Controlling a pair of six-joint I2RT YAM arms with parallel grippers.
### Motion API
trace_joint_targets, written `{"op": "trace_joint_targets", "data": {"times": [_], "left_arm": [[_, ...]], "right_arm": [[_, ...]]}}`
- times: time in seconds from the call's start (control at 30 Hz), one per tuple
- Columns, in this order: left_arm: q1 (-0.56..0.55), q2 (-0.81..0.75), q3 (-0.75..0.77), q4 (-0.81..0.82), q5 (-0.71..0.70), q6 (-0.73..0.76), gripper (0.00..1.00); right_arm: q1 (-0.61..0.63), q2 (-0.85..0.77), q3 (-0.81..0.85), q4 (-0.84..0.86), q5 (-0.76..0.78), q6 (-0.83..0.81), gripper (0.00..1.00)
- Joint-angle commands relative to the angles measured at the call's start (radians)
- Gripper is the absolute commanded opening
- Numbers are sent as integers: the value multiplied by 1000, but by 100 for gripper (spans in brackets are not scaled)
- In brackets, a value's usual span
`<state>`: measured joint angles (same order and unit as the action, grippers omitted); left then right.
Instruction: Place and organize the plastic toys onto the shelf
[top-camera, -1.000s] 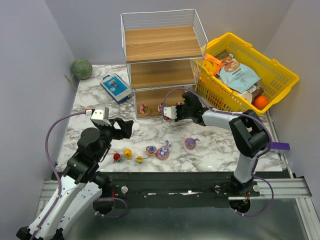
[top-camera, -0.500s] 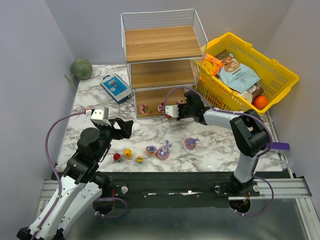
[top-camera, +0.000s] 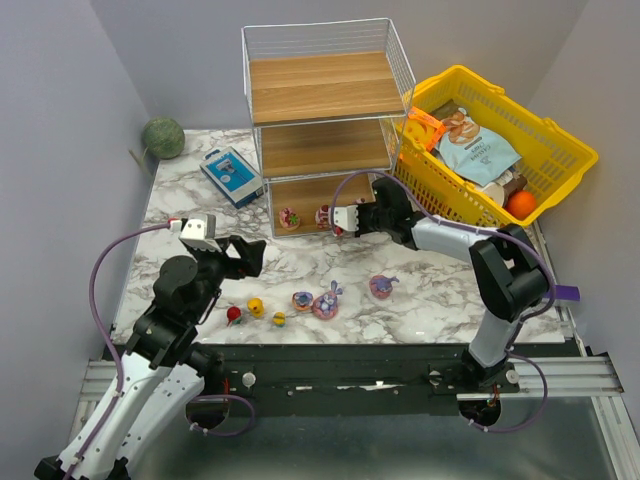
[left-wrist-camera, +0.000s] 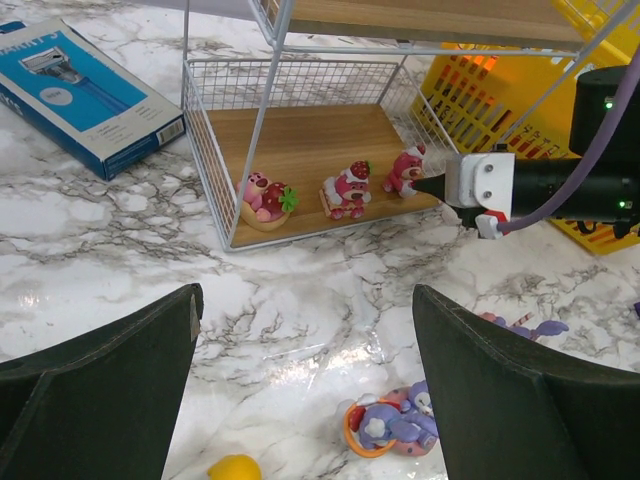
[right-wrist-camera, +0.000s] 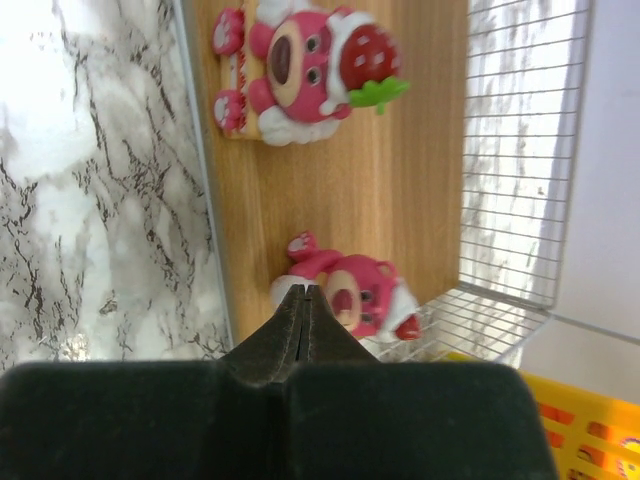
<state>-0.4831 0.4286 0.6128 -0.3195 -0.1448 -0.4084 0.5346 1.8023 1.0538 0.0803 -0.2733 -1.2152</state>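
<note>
The shelf (top-camera: 320, 90) stands at the table's back middle. Three pink-red cake-like toys sit on its bottom board (left-wrist-camera: 300, 140): left (left-wrist-camera: 264, 194), middle (left-wrist-camera: 345, 190), right (left-wrist-camera: 405, 168). My right gripper (top-camera: 345, 216) is shut and holds nothing. Its tips (right-wrist-camera: 303, 295) touch the right toy (right-wrist-camera: 355, 290) at the board's front edge. My left gripper (left-wrist-camera: 305, 300) is open and empty above the table. Loose toys lie before it: a red-haired one (top-camera: 233, 315), yellow ones (top-camera: 255, 306), (top-camera: 278, 319), a pink-purple bunny-eared one (left-wrist-camera: 395, 425) and another (top-camera: 381, 286).
A yellow basket (top-camera: 565, 150) with snack packets and an orange ball stands right of the shelf, close to my right arm. A blue-white box (top-camera: 231, 175) lies left of the shelf. A green ball (top-camera: 162, 137) sits in the far left corner.
My right gripper has moved a little further toward the shelf's bottom tier, and its tips now touch the right toy. The left arm has not moved.
</note>
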Motion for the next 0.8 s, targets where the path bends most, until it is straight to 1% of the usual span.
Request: {"op": "trace_joint_targets", "data": {"times": [0.0, 0.2, 0.37, 0.77], "left_arm": [[12, -19, -8, 8, 16, -4, 94], [17, -17, -8, 8, 16, -6, 94], [20, -16, -10, 5, 14, -4, 94], [29, -7, -10, 2, 16, -4, 94]], "right_arm": [[-4, -69, -9, 18, -72, 20, 1], [1, -112, -29, 19, -90, 39, 1], [33, -126, -52, 18, -95, 46, 1], [125, -37, -31, 19, -78, 52, 1]]}}
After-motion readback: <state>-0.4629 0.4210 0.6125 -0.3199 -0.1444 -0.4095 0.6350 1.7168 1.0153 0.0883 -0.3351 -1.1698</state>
